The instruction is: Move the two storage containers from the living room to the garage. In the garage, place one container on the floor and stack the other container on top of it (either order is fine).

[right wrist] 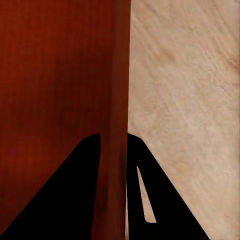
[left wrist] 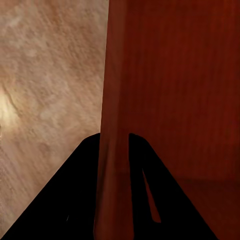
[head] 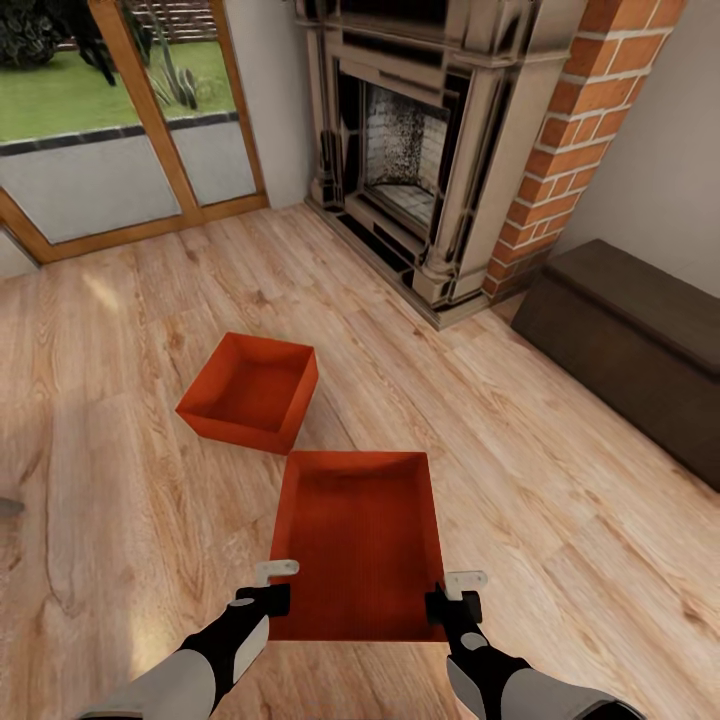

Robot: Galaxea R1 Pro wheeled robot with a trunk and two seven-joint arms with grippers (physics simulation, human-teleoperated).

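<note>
Container (head: 360, 540) walls between fingers (left wrist: 75, 200) (both grippers)

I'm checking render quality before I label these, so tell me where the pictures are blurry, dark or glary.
Head view: evenly lit and sharp; soft shadow beside the far storage container. Left wrist view: fingers render pure black, near storage container wall smeared, bright glare patch on the wood floor. Right wrist view: fingers black silhouettes, container wall blurred, floor washed pale.

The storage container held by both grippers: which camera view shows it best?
The head view: the held storage container appears whole, with the left gripper and right gripper clamping its side walls. The left wrist view and right wrist view show just one wall between the fingers and some interior.
</note>
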